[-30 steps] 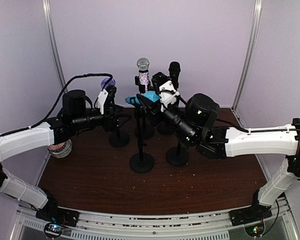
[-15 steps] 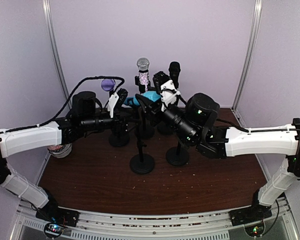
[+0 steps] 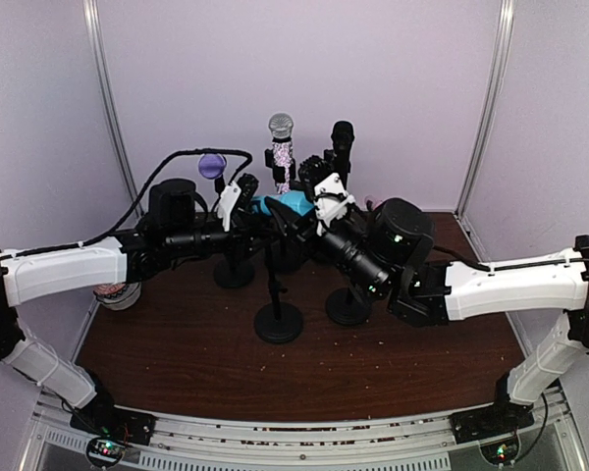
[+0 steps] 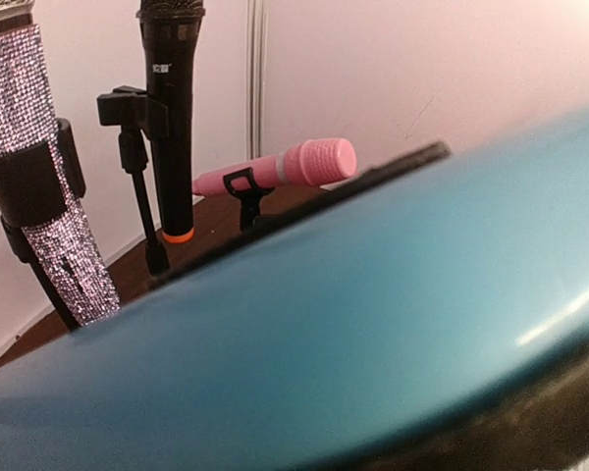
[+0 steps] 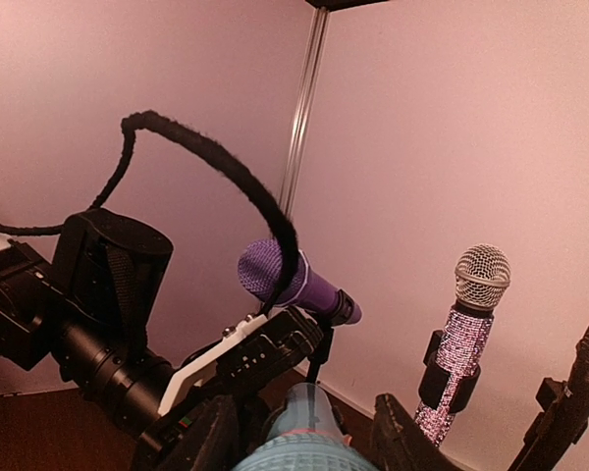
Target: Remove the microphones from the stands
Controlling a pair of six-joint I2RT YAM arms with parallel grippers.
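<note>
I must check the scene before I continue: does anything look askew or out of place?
The blue mic lies almost level, and so does the pink mic; the glitter mic and black mic stand upright. No damage shows.

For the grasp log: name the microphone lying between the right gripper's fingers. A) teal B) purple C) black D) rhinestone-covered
A: the right wrist view shows the teal microphone lying directly between the two fingers of the right gripper.
</note>
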